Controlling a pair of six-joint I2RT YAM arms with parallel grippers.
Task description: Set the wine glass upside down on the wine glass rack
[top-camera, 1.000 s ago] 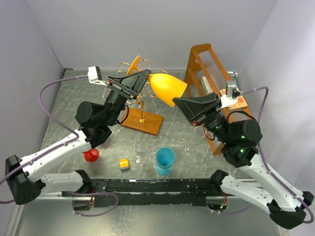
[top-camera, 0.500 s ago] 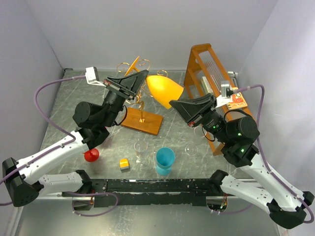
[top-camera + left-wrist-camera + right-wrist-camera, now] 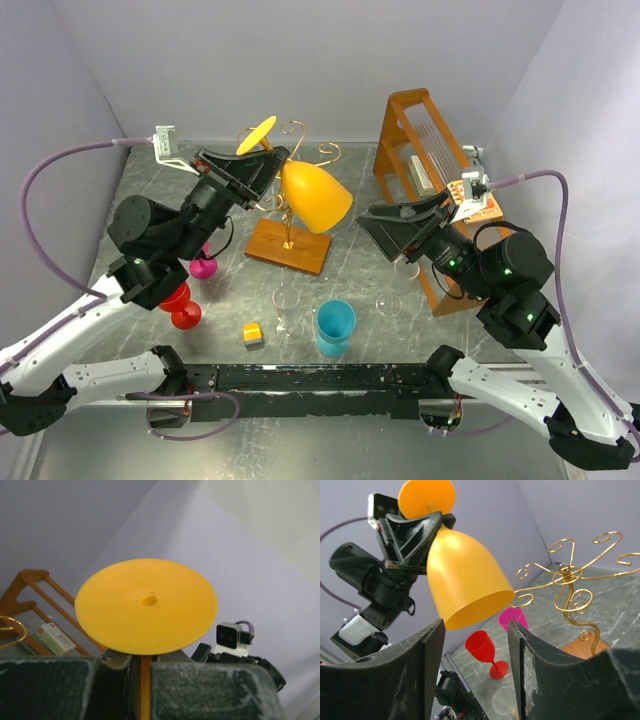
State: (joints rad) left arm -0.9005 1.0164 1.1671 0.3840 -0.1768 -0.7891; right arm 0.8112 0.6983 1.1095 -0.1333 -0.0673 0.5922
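The left hand (image 3: pixel 262 168) is clamped on the thin stem of the wine glass (image 3: pixel 313 197), with both fingers (image 3: pixel 50 687) pressed in from either side just under the round foot. The glass is orange. It is held tilted, foot up and away, with the bowl's mouth pointing down and toward the right arm's side. From above, the bowl lies over the gold wire stem of the wine glass rack (image 3: pixel 290 245). In the right wrist view its rim sits just beside one curled arm of the rack. Whether rim and wire touch cannot be told. No part of the glass hangs on a scroll.

The right hand (image 3: pixel 385 225) is to the right of the rack and well apart from it. Its jaws are spread, nothing is between them, and they are aimed at the glass.

On the bench (image 3: pixel 350 262), in front of the rack's wooden base, an upright blue cup (image 3: pixel 335 327) shows only its own blue inside. A clear glass (image 3: pixel 287 300) stands left of the cup and another clear glass (image 3: pixel 389 303) right of it; their contents cannot be made out. A small yellow block (image 3: pixel 253 333) lies further left. To the left of the rack, a magenta goblet (image 3: pixel 204 265) and a red goblet (image 3: pixel 183 310) stand partly hidden by the left arm. To the right of the rack and behind it, a slatted wooden frame (image 3: pixel 420 140) holds a small white box (image 3: pixel 417 176) between its rails.
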